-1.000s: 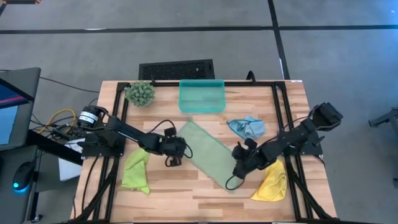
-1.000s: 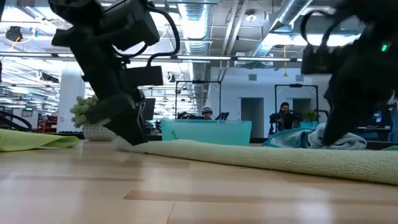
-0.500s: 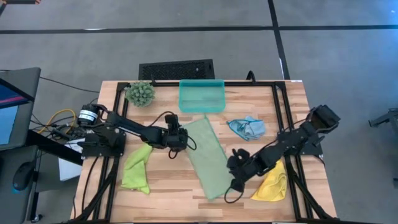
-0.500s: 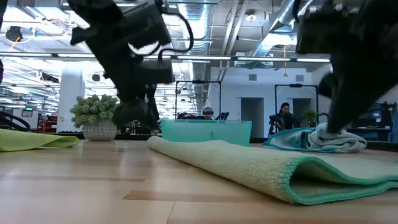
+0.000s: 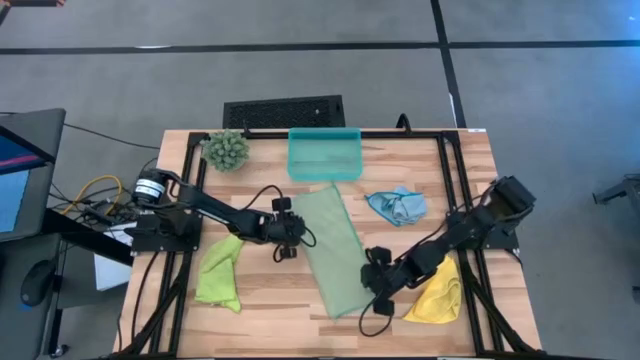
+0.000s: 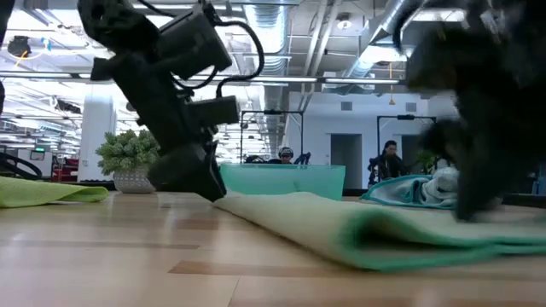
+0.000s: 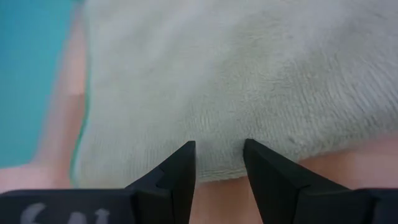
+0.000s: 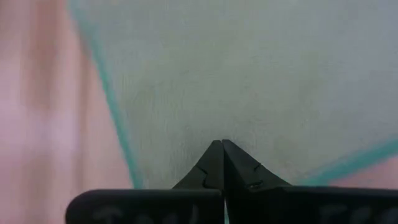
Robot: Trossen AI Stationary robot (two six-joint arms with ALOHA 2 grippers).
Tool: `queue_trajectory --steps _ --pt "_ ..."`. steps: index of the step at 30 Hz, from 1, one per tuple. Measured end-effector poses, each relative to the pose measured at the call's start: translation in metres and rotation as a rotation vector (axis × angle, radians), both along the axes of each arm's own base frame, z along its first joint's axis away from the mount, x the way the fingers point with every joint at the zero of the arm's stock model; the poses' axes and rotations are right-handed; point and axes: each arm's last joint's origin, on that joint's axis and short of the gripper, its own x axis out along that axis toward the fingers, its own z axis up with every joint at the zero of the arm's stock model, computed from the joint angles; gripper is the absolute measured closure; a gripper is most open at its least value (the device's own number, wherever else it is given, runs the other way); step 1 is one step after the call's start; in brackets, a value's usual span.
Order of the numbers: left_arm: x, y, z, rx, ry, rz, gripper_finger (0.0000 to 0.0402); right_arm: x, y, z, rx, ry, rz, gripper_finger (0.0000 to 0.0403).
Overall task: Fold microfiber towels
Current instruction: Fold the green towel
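Note:
A pale sage green towel [image 5: 335, 250] with a teal hem lies doubled over in a long strip at the table's middle, running from far to near. My left gripper [image 5: 291, 237] stands open at the strip's left long edge [image 7: 155, 168], slanting down. At the strip's right edge, toward its near end, my right gripper [image 5: 373, 288] is shut on the towel. Untouched on the table are a lime green towel [image 5: 218, 272] at the near left, a yellow towel [image 5: 438, 293] at the near right and a light blue towel [image 5: 397, 205] at the far right. My left gripper has its two spread fingertips [image 7: 186, 152] over the sage towel's left edge, coming slanting down from the table's left; whether they touch the cloth, I cannot tell. My right gripper meets the towel near a hemmed corner [image 8: 211, 134], slanting down from the table's right. Its shut fingers hide whether they pinch a layer or press on it. The towel lies on the table, with a fold [image 6: 358, 247] at its near end.
A teal tray [image 5: 325, 153] stands at the far middle, just beyond the strip's far end. A spiky green plant ball [image 5: 226, 150] sits at the far left. A black frame [image 5: 445, 170] runs around the table's sides.
My right gripper has gone toward the table's left and near edges, rolling as it went, and has dragged the towel's near end along. The towel has turned from lying slantwise to running near-to-far, its far end staying by the tray. My left gripper has shifted slightly along the left edge.

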Motion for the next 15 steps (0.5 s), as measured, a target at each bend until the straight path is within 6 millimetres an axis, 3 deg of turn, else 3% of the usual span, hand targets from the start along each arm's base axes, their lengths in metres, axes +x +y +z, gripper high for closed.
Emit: queue_trajectory --steps 6,12,15 --pt "0.002 0.003 0.01 0.088 0.011 -0.064 0.0269 0.024 0.017 -0.013 0.155 -0.012 0.164 0.0385" --pt "0.008 0.006 0.027 0.048 -0.076 -0.055 0.0269 0.033 0.026 0.014 0.104 -0.14 0.316 0.0388" --pt "0.009 0.015 0.026 -0.07 -0.135 0.035 0.0269 0.037 0.025 0.029 0.051 -0.258 0.268 0.039"
